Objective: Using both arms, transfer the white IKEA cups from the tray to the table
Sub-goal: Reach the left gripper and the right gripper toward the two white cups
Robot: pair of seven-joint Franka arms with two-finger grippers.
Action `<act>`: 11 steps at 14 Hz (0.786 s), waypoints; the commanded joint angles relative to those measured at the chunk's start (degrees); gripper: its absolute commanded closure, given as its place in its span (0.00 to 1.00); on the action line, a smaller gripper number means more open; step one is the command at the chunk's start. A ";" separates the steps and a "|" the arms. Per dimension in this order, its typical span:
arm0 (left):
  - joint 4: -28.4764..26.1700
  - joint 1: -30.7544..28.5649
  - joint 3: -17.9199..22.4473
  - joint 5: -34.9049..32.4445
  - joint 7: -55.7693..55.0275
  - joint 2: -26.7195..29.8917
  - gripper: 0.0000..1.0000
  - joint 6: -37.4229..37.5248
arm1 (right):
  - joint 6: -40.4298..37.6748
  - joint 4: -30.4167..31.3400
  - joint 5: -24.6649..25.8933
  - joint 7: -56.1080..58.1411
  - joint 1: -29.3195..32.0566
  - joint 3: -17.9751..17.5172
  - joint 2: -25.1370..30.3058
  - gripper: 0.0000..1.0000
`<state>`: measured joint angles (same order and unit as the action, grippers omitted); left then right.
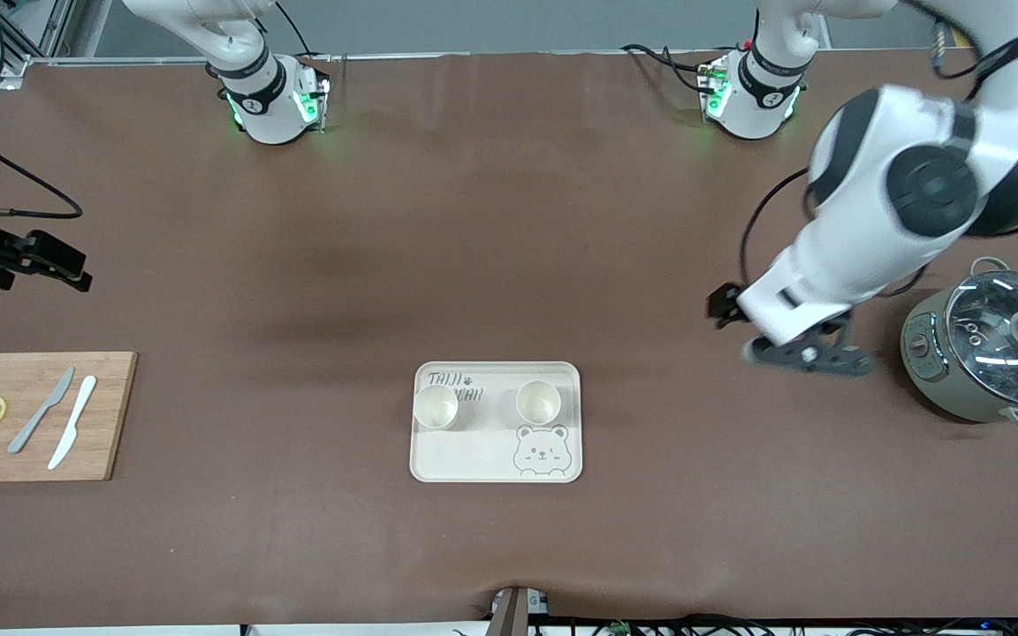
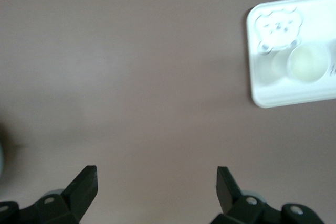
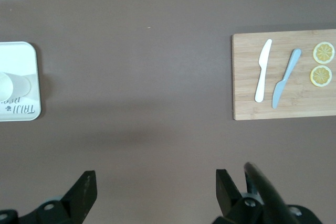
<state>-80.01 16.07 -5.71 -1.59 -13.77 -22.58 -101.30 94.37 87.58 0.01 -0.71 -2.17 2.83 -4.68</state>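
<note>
The left gripper [image 1: 805, 358] hangs with fingers spread and empty over bare table [image 1: 509, 221] between the tray [image 1: 496, 459] and a lidded pot [image 1: 991, 353]. The right gripper [image 3: 155, 192], equally spread and empty, hangs over the table near the cutting board [image 1: 32, 375]. Both white IKEA cups [image 1: 436, 407] [image 1: 538, 403] stand upright along the tray's edge farthest from the front camera. They look light, rigid, smooth and probably slippery; pinching across the tapered wall below the rim seems safest.

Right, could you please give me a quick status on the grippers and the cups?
Left gripper open, over bare table beside cooker. Right gripper open, empty, over table near cutting board. Both cups on tray. Nothing blocking.
</note>
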 commanded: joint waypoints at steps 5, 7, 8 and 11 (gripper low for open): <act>14.07 8.09 0.26 -0.08 -11.62 -17.74 0.00 -8.11 | 1.34 0.49 -4.93 -0.17 -2.04 -0.11 -4.36 0.00; 16.64 9.94 0.35 -0.08 -14.35 -21.27 0.00 -11.35 | 2.73 0.31 -5.11 -0.43 -4.50 -0.11 -6.65 0.00; 16.64 10.12 0.35 -0.08 -14.36 -21.72 0.00 -13.29 | 4.83 0.31 -5.11 -0.78 -5.73 -0.11 -7.62 0.00; 16.64 12.75 2.09 -0.17 -14.53 -24.96 0.00 -18.74 | 7.74 -0.30 -6.60 -0.96 -7.41 -0.11 -11.30 0.00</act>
<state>-65.92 27.01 -5.47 -1.59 -27.40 -44.81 -117.95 100.95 88.42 -4.96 -1.16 -9.07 2.47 -14.02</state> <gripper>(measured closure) 0.000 0.000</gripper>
